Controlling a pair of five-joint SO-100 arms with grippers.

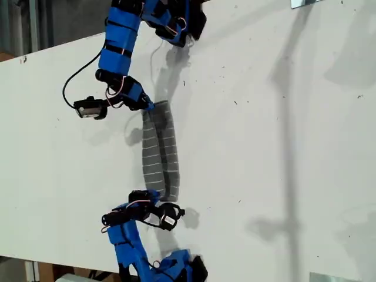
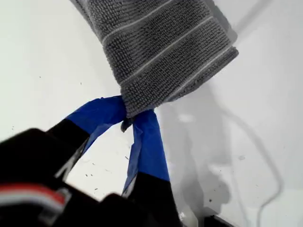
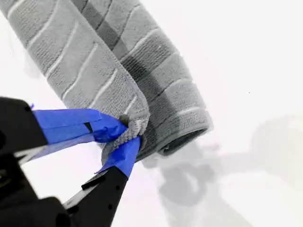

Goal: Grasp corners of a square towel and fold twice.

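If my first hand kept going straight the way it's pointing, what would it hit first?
Your first hand is already shut on a corner of the grey white-striped square towel, so it would push straight into that cloth. Past it only white table shows, though depth is unclear.

Our two arms (image 1: 120, 44) have blue printed shells with black joints and thin black cables (one looping free); my first gripper (image 2: 129, 124) and my second gripper (image 3: 127, 135) carry blue-taped fingers on black bodies.
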